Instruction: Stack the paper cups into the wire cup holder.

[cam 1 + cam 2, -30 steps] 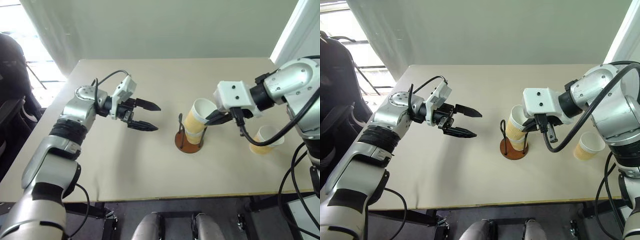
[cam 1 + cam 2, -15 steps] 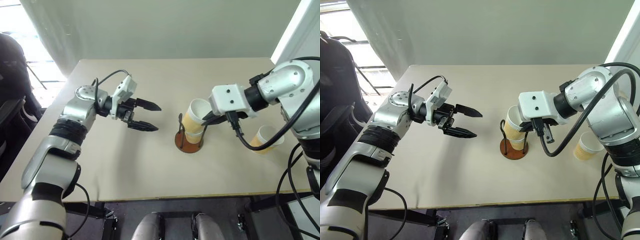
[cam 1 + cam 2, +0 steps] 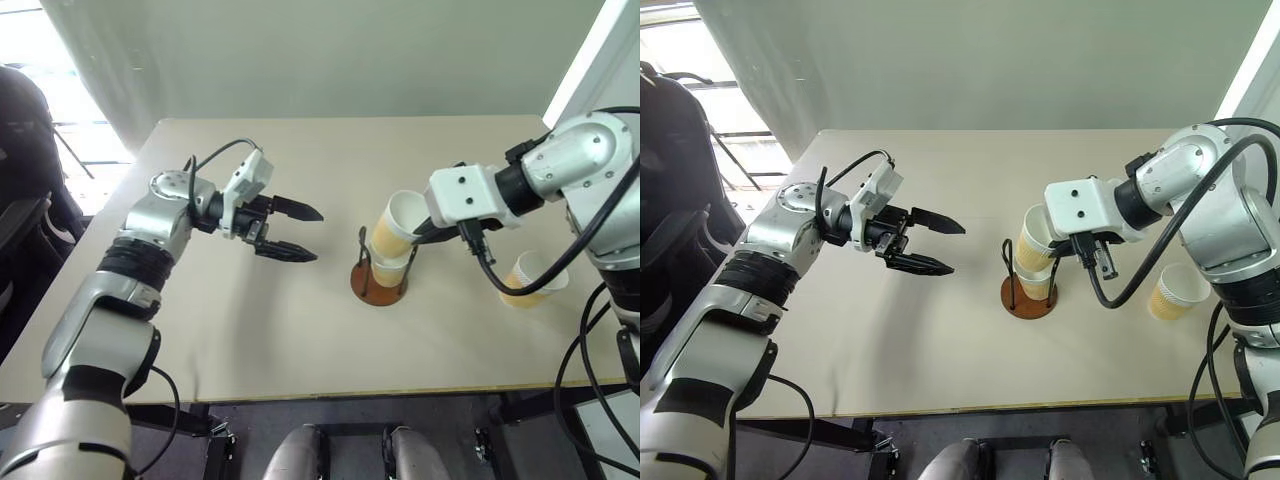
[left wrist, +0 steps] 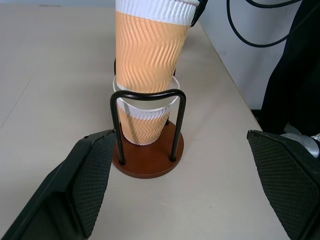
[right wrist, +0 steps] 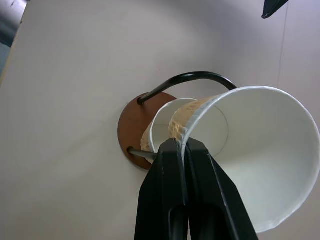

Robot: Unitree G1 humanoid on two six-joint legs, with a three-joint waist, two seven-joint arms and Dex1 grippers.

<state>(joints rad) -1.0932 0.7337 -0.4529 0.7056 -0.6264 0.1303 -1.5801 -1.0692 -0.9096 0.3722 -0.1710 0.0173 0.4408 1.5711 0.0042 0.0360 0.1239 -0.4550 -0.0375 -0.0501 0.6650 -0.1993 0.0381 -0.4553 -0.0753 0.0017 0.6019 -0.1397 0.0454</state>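
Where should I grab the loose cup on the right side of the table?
Pinch the rim of the loose cup from above, one finger inside and one outside. It stands upright with its mouth open upward, apart from the holder, and the right gripper holds the second cup that same way.

My view: beige table [image 3: 300,330], rectangular, plain top. Pale wall [image 3: 330,50] behind. Bright window [image 3: 40,60] at far left, daylight coming through. Dark chair [image 3: 20,150] beside table's left edge. White frame [image 3: 590,60] at right.
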